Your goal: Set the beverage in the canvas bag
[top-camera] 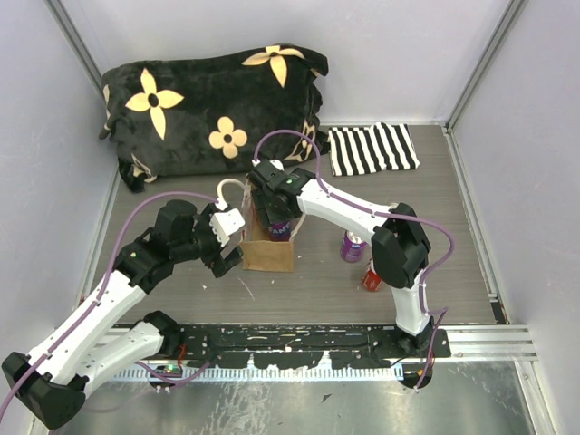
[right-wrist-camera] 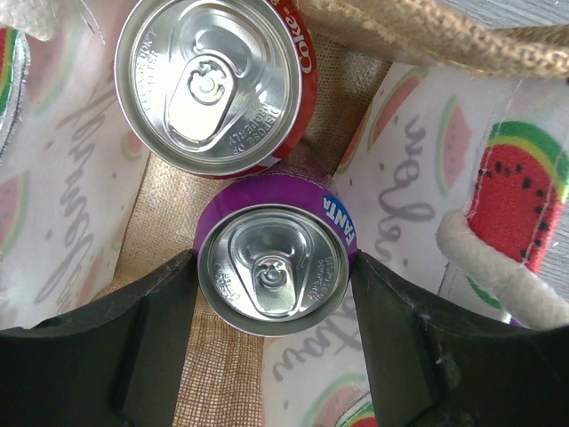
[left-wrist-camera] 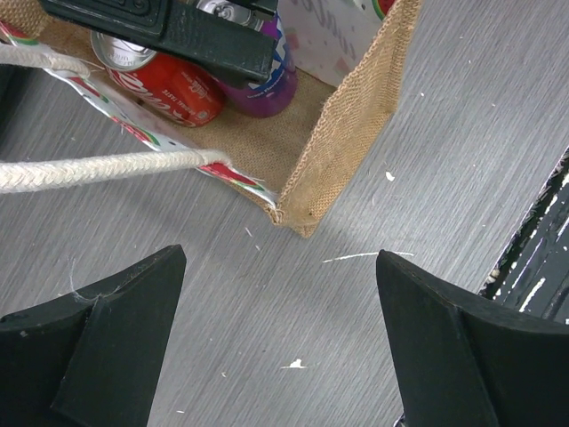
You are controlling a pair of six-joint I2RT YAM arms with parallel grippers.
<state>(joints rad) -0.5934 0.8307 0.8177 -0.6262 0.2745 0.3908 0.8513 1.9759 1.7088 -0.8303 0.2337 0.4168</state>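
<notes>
The canvas bag (top-camera: 269, 254) stands mid-table, tan with watermelon-print panels (right-wrist-camera: 418, 178) and cream rope handles (left-wrist-camera: 98, 169). My right gripper (top-camera: 276, 222) reaches down into it, and its fingers press both sides of an upright purple Fanta can (right-wrist-camera: 267, 200). A red cola can (right-wrist-camera: 213, 80) stands beside that can inside the bag. In the left wrist view both cans, the red one (left-wrist-camera: 169, 84) and the purple one (left-wrist-camera: 267, 89), show in the bag under my right gripper's black finger (left-wrist-camera: 178, 36). My left gripper (left-wrist-camera: 280, 258) is open and empty over the table, just left of the bag (left-wrist-camera: 356, 133).
Another purple can (top-camera: 352, 246) and a red can (top-camera: 372, 278) stand on the table right of the bag. A black flowered cushion (top-camera: 213, 109) and a striped cloth (top-camera: 372, 148) lie at the back. A black rail (top-camera: 308, 340) runs along the near edge.
</notes>
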